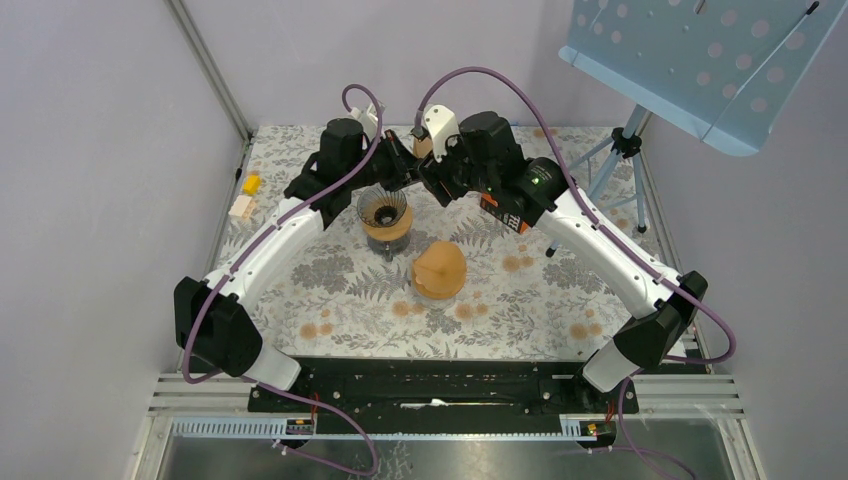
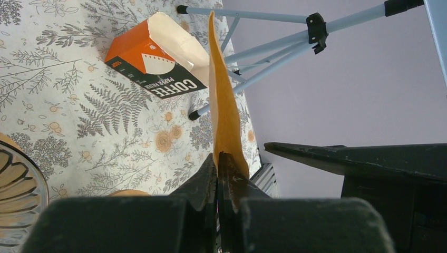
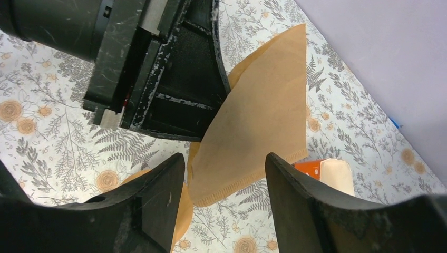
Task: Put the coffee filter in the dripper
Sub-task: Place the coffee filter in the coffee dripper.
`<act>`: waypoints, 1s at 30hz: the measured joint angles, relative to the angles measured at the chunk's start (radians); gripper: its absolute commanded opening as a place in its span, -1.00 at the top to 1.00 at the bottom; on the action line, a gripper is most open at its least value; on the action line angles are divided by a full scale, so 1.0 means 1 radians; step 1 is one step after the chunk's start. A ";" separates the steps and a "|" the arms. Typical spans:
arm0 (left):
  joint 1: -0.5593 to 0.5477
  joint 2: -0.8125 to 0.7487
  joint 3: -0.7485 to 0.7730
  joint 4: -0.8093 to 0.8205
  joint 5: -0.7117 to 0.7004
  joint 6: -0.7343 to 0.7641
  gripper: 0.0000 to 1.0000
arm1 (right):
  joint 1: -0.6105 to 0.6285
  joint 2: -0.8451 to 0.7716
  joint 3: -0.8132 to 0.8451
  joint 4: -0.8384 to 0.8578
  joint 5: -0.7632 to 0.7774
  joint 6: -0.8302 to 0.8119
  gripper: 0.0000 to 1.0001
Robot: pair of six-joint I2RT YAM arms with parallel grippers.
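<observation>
On the floral tabletop [image 1: 330, 290] the dripper [image 1: 384, 215] stands just in front of the left gripper [image 2: 219, 163], which is clamped on one end of the brown coffee filter [image 3: 263, 121] held up in the air, while the right gripper [image 3: 224, 158] waits beside it, jaws apart.

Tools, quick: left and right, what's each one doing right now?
Left tool: closed, pinching the coffee filter.
Right tool: open, gripping nothing.
</observation>
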 measured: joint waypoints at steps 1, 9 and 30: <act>0.000 0.000 0.000 0.000 0.000 -0.001 1.00 | 0.000 0.000 0.000 0.000 0.003 -0.001 -0.28; -0.001 0.000 0.000 0.001 0.000 -0.005 1.00 | 0.000 0.000 0.000 0.000 0.026 -0.007 -0.27; -0.002 0.000 -0.002 0.024 0.001 -0.014 1.00 | 0.017 0.010 0.000 0.000 0.106 -0.026 -0.22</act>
